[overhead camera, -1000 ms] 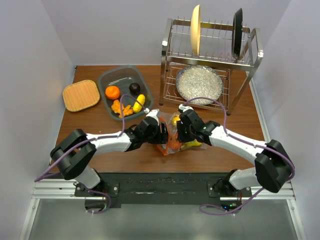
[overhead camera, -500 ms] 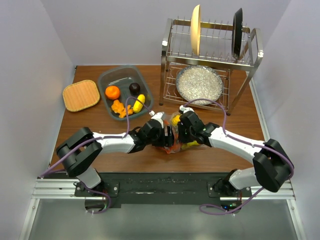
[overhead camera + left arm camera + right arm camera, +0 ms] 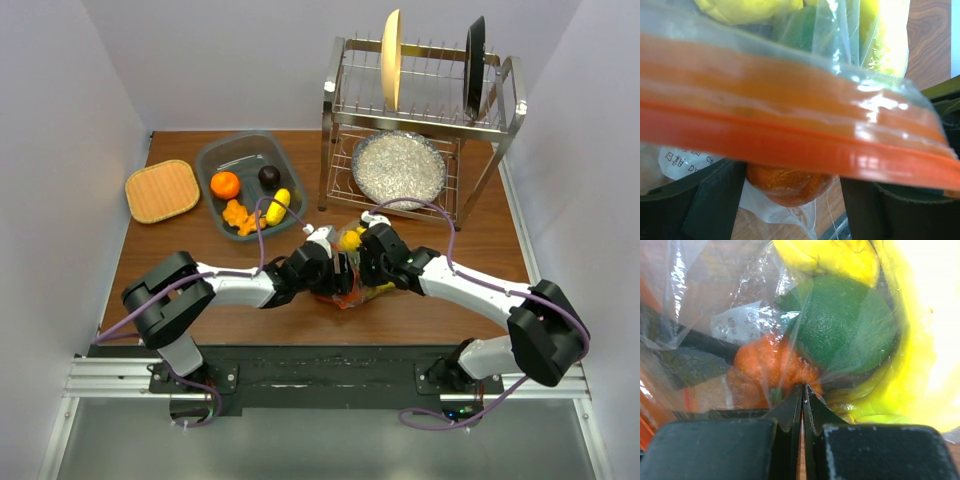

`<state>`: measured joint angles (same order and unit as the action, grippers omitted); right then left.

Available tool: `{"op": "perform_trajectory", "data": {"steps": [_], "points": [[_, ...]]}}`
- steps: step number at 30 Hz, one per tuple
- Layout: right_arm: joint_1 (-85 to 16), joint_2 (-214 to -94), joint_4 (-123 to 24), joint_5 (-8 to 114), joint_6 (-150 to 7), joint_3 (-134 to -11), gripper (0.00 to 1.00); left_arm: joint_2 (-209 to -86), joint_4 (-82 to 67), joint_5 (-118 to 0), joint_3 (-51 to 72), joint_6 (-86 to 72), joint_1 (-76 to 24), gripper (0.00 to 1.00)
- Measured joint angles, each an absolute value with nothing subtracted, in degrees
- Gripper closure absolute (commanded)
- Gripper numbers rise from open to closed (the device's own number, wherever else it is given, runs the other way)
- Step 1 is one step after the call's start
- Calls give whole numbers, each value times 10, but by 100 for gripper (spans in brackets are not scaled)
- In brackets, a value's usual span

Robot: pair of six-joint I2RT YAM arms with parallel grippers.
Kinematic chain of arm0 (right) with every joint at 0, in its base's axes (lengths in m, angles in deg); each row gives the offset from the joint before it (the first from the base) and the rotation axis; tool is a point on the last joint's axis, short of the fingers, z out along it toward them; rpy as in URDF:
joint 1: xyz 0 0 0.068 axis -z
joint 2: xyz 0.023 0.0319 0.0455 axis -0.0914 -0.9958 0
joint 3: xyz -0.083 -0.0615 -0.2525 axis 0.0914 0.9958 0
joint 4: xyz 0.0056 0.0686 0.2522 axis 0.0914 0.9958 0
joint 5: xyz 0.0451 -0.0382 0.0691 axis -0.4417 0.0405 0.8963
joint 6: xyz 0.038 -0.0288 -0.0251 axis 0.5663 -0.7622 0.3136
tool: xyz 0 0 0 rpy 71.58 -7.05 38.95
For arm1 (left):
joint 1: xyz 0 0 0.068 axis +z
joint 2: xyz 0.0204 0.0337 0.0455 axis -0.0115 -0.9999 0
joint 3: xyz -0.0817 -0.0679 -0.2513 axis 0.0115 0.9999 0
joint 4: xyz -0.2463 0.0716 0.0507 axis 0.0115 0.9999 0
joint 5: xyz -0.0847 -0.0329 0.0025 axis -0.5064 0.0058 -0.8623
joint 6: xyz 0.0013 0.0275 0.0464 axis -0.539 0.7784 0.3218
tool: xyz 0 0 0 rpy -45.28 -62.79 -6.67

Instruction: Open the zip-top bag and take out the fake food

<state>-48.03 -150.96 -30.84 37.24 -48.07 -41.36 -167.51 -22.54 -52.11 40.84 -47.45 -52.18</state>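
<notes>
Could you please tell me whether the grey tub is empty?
No, the tub holds an orange, a dark piece and a lemon.

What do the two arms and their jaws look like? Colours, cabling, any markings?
Both match: the left arm and right arm have white link shells with chunky black joint housings. A purple cable loops loose along each arm towards the wrist. The jaws are matte black, blocky at the root and tapering to thin tips. No markings are visible on either arm.
</notes>
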Motion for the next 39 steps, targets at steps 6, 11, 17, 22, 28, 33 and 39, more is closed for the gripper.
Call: {"op": "perform_trajectory", "data": {"steps": [6, 11, 17, 22, 28, 33, 39], "points": [[-479, -1510, -307, 367, -481, -412, 99, -1675, -228, -513, 408, -484, -523, 65], [-475, -1509, -307, 365, -481, -412, 97, -1673, -226, -508, 408, -486, -523, 80], [-472, -1509, -304, 366, -481, -406, 94, -1640, -181, -490, 412, -482, -526, 83], [-468, -1509, -289, 364, -481, -399, 94, -1597, -140, -469, 413, -471, -527, 85], [-468, -1509, -280, 359, -481, -399, 94, -1552, -79, -427, 413, -457, -527, 87], [-468, -1500, -268, 355, -482, -399, 94, -1527, -8, -399, 412, -438, -526, 87], [-468, -1494, -265, 355, -482, -402, 93, -1480, 81, -383, 399, -410, -523, 86]]}}
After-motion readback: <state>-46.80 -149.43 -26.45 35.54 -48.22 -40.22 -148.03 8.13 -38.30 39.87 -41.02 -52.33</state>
